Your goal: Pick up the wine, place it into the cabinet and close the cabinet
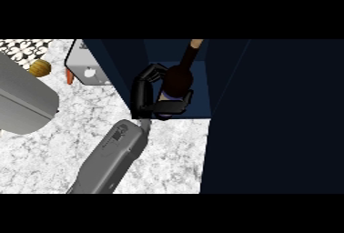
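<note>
My black hand (151,88) curls round the dark glass wine bottle (180,76), holding it inside the navy blue cabinet (228,91).

On the marbled counter (168,150), far left, a round golden-brown object (40,68) sits beside a grey appliance (23,102); an orange carrot (69,77) lies further right.
</note>
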